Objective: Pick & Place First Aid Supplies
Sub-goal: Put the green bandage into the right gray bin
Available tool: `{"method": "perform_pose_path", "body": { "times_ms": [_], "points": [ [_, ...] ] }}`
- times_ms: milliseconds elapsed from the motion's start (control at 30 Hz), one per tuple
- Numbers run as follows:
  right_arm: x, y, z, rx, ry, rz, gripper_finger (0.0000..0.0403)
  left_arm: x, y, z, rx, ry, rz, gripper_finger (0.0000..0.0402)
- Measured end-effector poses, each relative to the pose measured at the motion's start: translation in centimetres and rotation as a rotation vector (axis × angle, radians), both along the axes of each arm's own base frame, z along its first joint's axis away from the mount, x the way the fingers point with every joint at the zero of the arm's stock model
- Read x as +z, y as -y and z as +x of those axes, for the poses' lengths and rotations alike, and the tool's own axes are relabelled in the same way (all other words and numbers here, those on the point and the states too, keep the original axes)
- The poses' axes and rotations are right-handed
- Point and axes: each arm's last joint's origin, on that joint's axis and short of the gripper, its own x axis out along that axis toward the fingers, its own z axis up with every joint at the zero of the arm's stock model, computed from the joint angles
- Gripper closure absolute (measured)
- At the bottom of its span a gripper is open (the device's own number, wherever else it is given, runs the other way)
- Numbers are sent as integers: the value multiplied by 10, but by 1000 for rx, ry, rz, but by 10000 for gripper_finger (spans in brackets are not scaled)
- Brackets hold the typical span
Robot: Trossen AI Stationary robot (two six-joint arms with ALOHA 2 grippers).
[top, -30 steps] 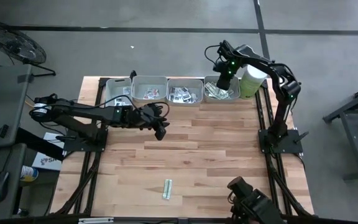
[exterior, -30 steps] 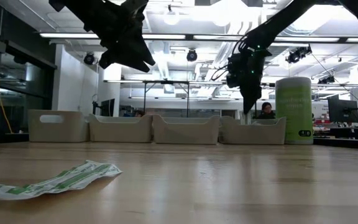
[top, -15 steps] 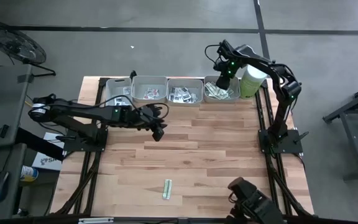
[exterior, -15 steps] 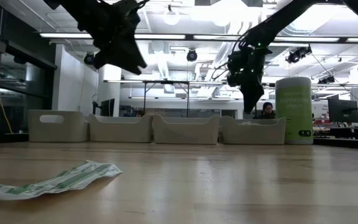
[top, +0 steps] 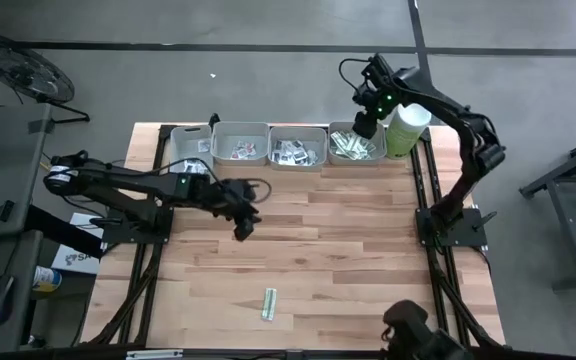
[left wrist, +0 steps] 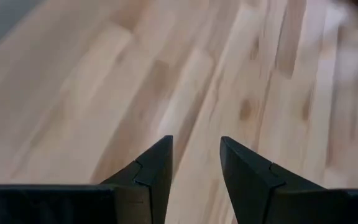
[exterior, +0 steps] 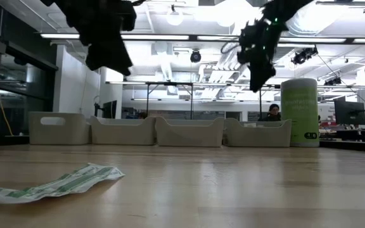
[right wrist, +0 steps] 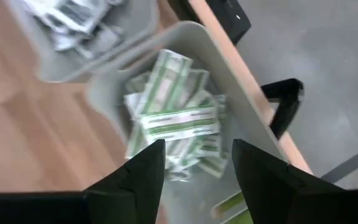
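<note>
hovering my right jaws (right wrist: 191, 165) released over green-white strips (right wrist: 178, 121) in the tray (right wrist: 241, 81); left jaws (left wrist: 194, 162) released, seemingly heading for the stray strip (top: 269, 303).

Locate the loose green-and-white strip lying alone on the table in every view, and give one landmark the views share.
High view: strip near the table's front edge, about centre.
Low view: strip at lower left, close to the camera.
Left wrist view: not in it, only bare wood.
Right wrist view: not in it.
Shared landmark: the pale green tub, beside the rightmost tray in the high view, also stands at right in the low view.
</note>
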Motion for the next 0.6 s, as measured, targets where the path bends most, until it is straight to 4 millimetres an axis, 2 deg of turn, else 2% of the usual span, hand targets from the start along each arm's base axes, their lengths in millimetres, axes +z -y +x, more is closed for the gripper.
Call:
{"method": "perform_pose_path", "body": {
  "times_ms": [300,600],
  "points": [
    [33,-57,18,25,102,55,221,-9,25,1,-100,-54,28,268],
    [41,-129,60,119,126,127,222,-38,50,15,-225,-155,-7,268]
  ]
}}
